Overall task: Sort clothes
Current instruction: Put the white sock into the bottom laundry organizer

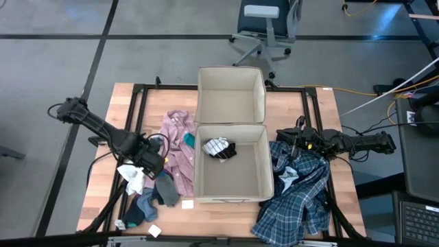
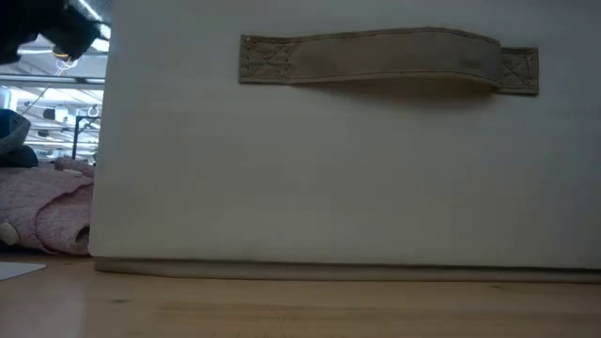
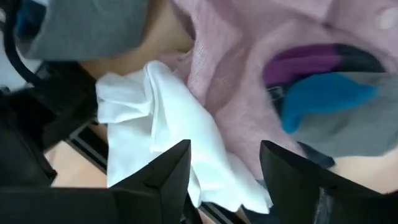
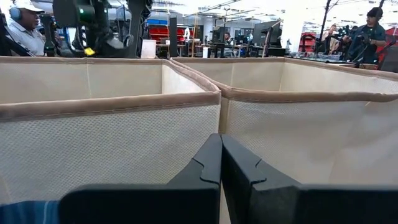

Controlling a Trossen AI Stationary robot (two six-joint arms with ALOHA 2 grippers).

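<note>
White top [image 3: 168, 134] beneath open left claw [image 3: 225, 163]

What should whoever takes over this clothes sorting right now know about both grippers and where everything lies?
Left gripper: open, over the white top at the table's left side, nothing held.
Right gripper: shut, empty, waiting beside the bins above the plaid shirt.
Done: only a small black-and-white item lies in the near bin; the far bin looks empty.
Left: pink shirt with the teal sock on it, the white top, the dark socks near the front left, and the plaid shirt on the right, hanging over the table's front edge.
</note>
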